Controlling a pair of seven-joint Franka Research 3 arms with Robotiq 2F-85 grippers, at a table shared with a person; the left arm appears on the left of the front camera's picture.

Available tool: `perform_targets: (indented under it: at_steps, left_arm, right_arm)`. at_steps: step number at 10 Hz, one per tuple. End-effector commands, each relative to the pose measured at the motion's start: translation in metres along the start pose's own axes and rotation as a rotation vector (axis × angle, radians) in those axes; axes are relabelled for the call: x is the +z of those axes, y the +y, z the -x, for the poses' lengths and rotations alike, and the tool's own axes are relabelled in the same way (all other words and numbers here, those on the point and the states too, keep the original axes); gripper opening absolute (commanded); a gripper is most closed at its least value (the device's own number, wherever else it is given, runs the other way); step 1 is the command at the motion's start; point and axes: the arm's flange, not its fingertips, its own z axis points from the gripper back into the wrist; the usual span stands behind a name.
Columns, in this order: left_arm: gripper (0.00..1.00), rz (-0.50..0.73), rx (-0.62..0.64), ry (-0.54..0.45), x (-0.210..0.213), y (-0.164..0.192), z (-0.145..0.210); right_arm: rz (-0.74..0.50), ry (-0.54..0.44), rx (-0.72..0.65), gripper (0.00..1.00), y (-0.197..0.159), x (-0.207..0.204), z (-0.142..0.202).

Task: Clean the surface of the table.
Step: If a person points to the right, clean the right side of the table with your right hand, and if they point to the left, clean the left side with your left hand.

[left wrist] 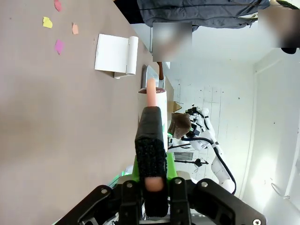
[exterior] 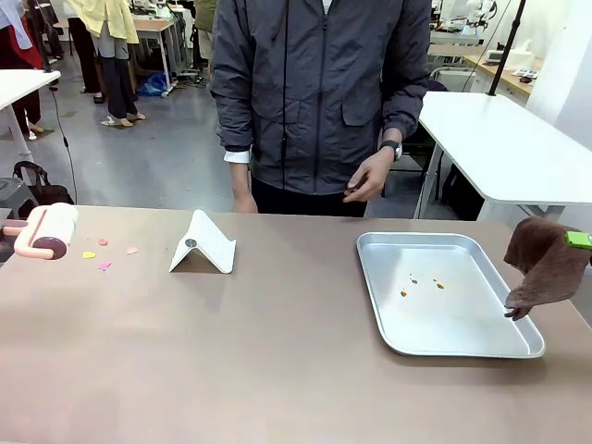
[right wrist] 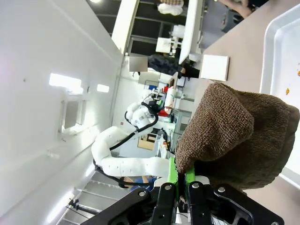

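The brownish table [exterior: 277,361] carries a few coloured paper scraps [exterior: 102,252] at its far left. My left gripper [left wrist: 152,140] is shut on the pink handle of a white lint roller [exterior: 51,229], held well above the table's left edge beside the scraps [left wrist: 59,46]. At the right edge my right gripper [exterior: 579,240] is shut on a brown cloth [exterior: 546,265] that hangs over the rim of a silver tray [exterior: 388,319]. In the right wrist view the cloth [right wrist: 234,136] is pinched between the green pads [right wrist: 174,165].
A white folded stand [exterior: 203,244] sits left of centre. The tray holds a few orange crumbs [exterior: 421,284]. A person in a grey jacket stands at the far side, one hand [exterior: 365,180] held in front of the body. White tables stand behind.
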Motion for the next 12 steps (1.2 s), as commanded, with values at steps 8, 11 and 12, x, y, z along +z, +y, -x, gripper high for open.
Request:
perform_targets:
  at_steps: [8, 11, 12]
  left_arm:
    - [0.00, 0.017, -0.018, 0.008, 0.0046, -0.0008, 0.0012]
    - [0.00, 0.017, -0.018, 0.008, 0.0046, -0.0008, 0.0012]
    - [0.00, 0.017, -0.018, 0.008, 0.0046, -0.0008, 0.0012]
  right_arm:
    - [-0.016, -0.011, -0.014, 0.00, 0.0029, 0.0011, -0.0007]
    - [0.000, 0.000, 0.000, 0.06, 0.0000, 0.0000, 0.0000]
    - [0.019, 0.025, 0.038, 0.06, 0.0008, -0.0039, -0.0019]
